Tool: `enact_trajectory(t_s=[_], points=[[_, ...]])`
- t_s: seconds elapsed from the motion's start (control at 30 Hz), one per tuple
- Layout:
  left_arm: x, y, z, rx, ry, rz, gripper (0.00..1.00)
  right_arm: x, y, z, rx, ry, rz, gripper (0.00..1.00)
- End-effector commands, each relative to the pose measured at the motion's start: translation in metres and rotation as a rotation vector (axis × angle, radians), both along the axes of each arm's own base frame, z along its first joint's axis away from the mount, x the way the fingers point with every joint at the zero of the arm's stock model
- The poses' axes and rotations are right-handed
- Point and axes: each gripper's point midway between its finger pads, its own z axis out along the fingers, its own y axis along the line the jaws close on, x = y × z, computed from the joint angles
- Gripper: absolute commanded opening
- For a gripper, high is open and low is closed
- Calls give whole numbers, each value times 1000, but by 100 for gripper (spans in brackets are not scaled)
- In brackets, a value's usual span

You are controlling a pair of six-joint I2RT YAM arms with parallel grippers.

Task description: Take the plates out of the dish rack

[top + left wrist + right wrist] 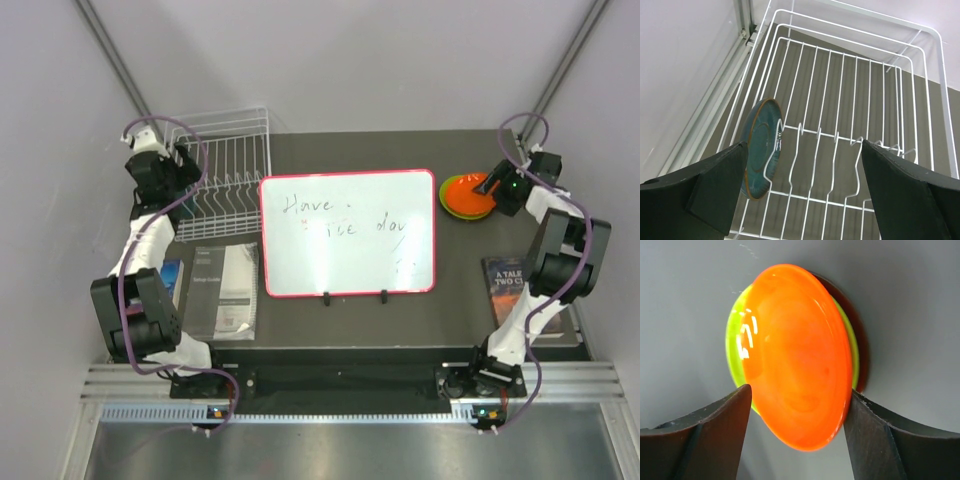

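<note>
Seen from its own wrist camera, the left gripper (803, 160) stands spread as wide as it goes above the dish rack (855, 80), holding nothing, its two dark fingers (715, 195) filling the lower corners of the frame. The right gripper (799, 405) is parted about half as far as the orange plate (795, 355) is broad, one jaw at each side of the plate's near rim; whether the pads touch that rim cannot be told.

Four plates show in all. One, a teal-blue plate (760, 147) with a thin brown rim, stands on edge between the prongs at the lower left of the left wrist view, the only plate in the white wire rack. Three are stacked on the dark table (400, 150) at the right of the overhead view: the glossy orange one on top, a lime green plate (735, 340) under it, and the dark edge of a red plate (863, 347) at the bottom.

From above, the rack (225, 165) sits at upper left, and one whiteboard (348, 232) with a red border and handwriting lies in the middle of the frame
</note>
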Motion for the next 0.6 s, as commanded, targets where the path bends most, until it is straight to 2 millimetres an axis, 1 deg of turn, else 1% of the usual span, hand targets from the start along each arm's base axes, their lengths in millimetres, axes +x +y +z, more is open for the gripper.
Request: enact_trajectory(t_s=[0.0, 0.03, 0.13, 0.2, 0.27, 0.3, 0.33, 0.4, 0.57], points=[[0, 13, 19, 42, -32, 46, 99, 0, -13, 45, -195, -14, 8, 71], [-1, 14, 19, 43, -31, 50, 99, -3, -14, 44, -231, 12, -3, 71], [-1, 18, 17, 56, -19, 67, 99, -7, -18, 49, -313, 44, -22, 71], [-2, 22, 15, 65, -8, 86, 99, -7, -16, 50, -317, 32, -11, 72], [-3, 27, 12, 72, 2, 101, 99, -2, -10, 51, -296, 13, 14, 72], [-3, 29, 12, 72, 4, 105, 99, -1, -10, 46, -285, 24, 19, 72], [-3, 30, 12, 74, 9, 109, 99, 3, -8, 47, -280, 18, 28, 72], [-3, 31, 9, 75, 18, 111, 99, 2, -7, 39, -274, 49, 38, 72], [-4, 35, 8, 74, 22, 122, 99, -2, -12, 34, -320, 96, 16, 72]])
